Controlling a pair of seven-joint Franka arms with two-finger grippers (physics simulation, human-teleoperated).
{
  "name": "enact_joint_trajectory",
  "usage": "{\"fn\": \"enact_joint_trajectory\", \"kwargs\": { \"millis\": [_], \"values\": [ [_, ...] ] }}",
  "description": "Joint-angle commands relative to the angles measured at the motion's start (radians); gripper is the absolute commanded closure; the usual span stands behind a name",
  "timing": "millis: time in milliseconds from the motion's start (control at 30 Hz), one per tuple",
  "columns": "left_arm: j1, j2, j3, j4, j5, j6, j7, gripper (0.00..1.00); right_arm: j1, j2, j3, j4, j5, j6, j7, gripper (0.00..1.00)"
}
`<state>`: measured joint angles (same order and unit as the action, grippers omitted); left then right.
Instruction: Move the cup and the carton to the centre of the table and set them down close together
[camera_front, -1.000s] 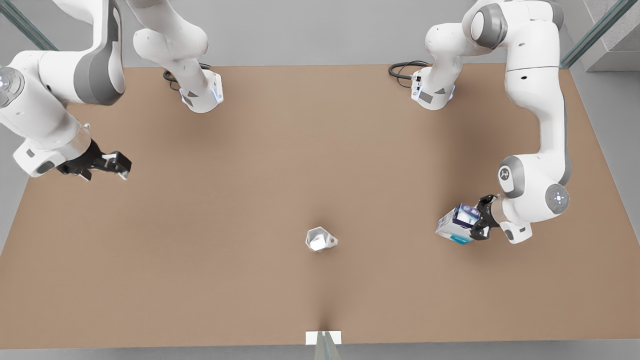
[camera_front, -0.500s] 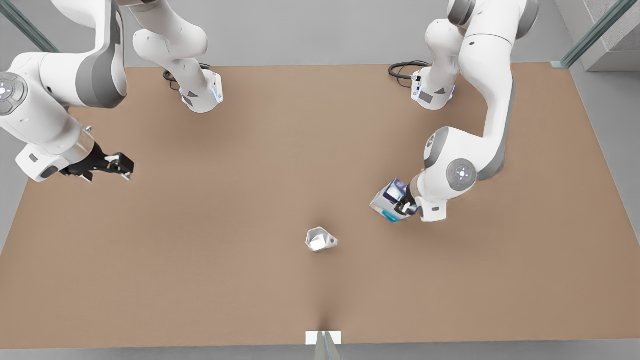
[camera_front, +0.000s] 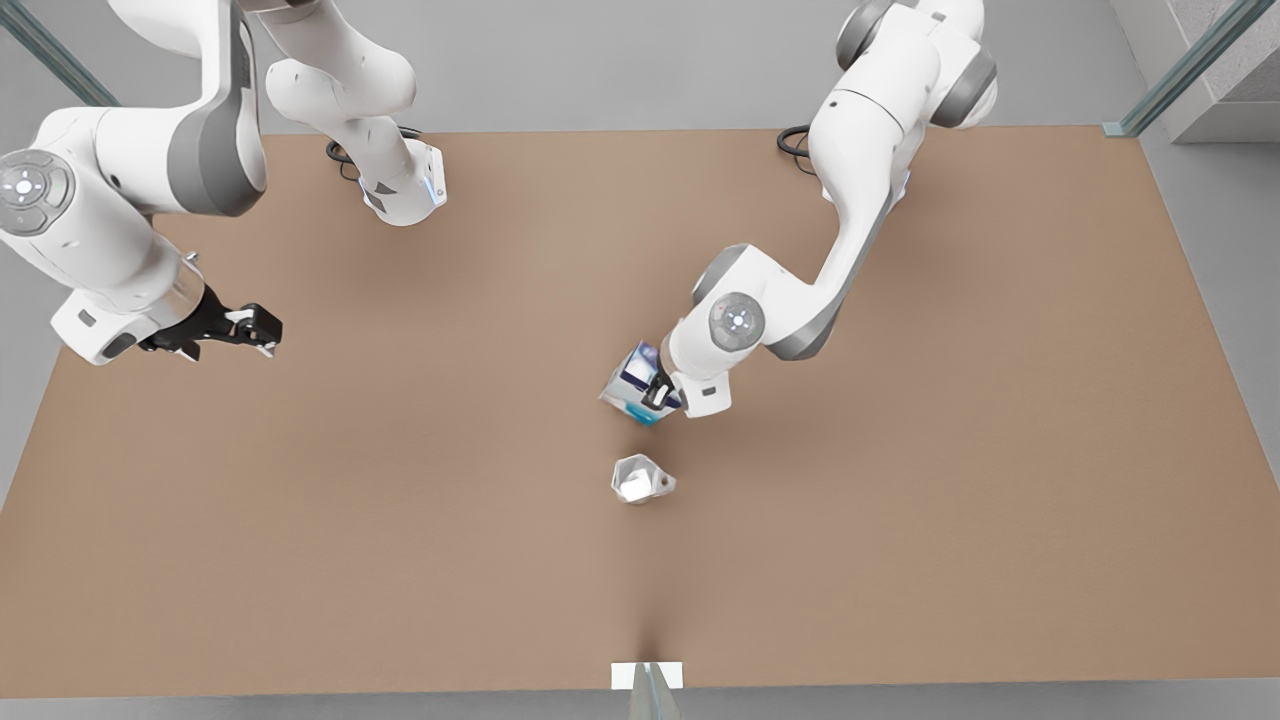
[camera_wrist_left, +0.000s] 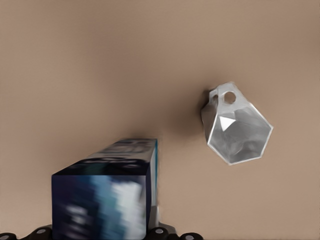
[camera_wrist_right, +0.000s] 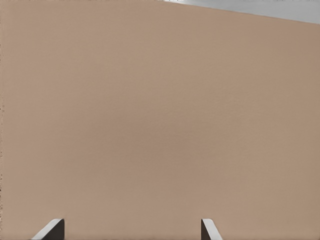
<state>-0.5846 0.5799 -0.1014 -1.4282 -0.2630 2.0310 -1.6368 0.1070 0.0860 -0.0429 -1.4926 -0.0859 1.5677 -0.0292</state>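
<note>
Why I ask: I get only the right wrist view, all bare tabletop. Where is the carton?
Observer: The left gripper holds the carton near the centre of the table.
Operator: And the cup?
Observer: The cup sits free on the table, close to the carton but not touching it.
Operator: Where is my gripper?
Observer: The right gripper waits open at the front view's left, far from both.
</note>
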Motion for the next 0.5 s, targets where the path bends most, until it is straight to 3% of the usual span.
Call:
{"fn": "enact_joint_trajectory", "kwargs": {
  "millis": [0, 267, 400, 467],
  "values": [
    [0.000, -0.002, 0.000, 0.000, 0.002, -0.002, 0.000, 0.00, -0.004, 0.000, 0.000, 0.000, 0.000, 0.000, 0.000, 0.00],
    [0.003, -0.006, 0.002, 0.002, 0.019, -0.009, 0.003, 0.00, -0.012, 0.001, 0.000, 0.000, 0.000, 0.000, -0.003, 0.00],
    [0.017, -0.009, 0.011, 0.127, 0.123, -0.167, 0.147, 0.00, -0.012, 0.001, 0.000, 0.003, 0.000, 0.000, -0.008, 0.00],
    [0.017, -0.023, 0.149, 0.146, 0.131, -0.203, 0.545, 0.00, -0.013, 0.001, 0.000, 0.006, 0.002, 0.000, -0.011, 0.00]
  ]
}}
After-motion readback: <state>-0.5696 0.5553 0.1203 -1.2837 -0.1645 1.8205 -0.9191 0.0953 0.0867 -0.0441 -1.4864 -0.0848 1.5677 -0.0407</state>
